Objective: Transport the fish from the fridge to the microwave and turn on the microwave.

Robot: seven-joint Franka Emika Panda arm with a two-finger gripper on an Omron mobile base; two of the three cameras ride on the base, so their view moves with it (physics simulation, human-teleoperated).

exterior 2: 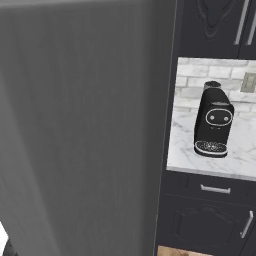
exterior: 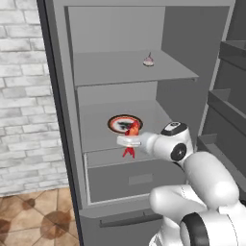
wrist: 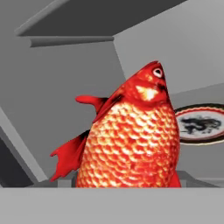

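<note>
A: Now, the fish [exterior: 130, 137] hangs upright in the gripper [exterior: 128, 141], jaws clamped on it, just before the middle shelf's plate [exterior: 116, 124] in the fridge [exterior: 120, 77].

B: Advice: withdraw straight back, level, clearing the shelf edge and open door racks [exterior: 226, 103].

The fridge [exterior: 120, 33] stands open, its door racks [exterior: 229, 103] to the right and a brick wall [exterior: 21, 96] to its left; a garlic bulb sits on the upper shelf, toward the back right; a plate [exterior: 124, 123] lies on the middle shelf below it; the fish [exterior: 131, 137] hangs upright at that shelf's front edge, just before the plate, in the gripper [exterior: 129, 141]; the drawer [exterior: 137, 178] lies beneath; right of the fridge, a coffee machine [exterior 2: 213, 120] stands on a counter [exterior 2: 240, 150] above cabinets [exterior 2: 210, 220].
</note>
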